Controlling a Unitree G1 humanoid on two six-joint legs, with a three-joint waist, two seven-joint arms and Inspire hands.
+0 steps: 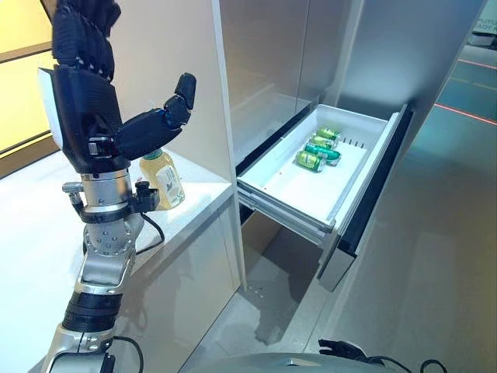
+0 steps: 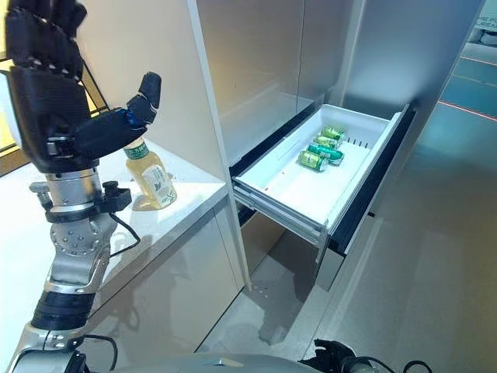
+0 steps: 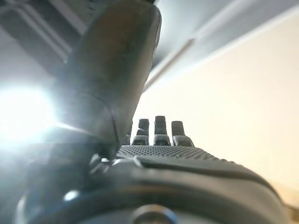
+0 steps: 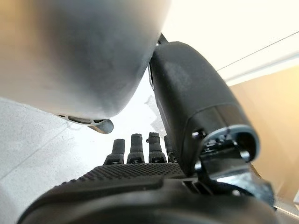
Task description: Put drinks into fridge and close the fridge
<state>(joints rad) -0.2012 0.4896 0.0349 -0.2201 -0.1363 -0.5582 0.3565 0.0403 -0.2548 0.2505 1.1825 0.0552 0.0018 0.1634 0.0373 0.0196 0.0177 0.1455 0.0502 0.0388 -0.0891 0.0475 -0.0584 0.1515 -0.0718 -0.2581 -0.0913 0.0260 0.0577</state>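
Observation:
A bottle of yellowish drink (image 1: 163, 180) with a white cap stands on the white counter (image 1: 31, 225), just left of the fridge. My left hand (image 1: 81, 109) is raised upright in front of the bottle, open and empty, with its thumb (image 1: 167, 113) reaching out over the bottle's cap without touching it. It also shows in the left wrist view (image 3: 159, 154), fingers straight. The fridge drawer (image 1: 311, 203) is pulled out to the right, with green cans (image 1: 318, 149) lying at its far end. My right hand (image 4: 135, 172) shows in its wrist view, fingers relaxed and holding nothing.
The tall grey fridge front (image 1: 264, 62) rises behind the open drawer. The drawer's dark front panel (image 1: 373, 194) juts out over the grey floor (image 1: 435, 256). A white side wall (image 1: 178, 47) separates the counter from the fridge.

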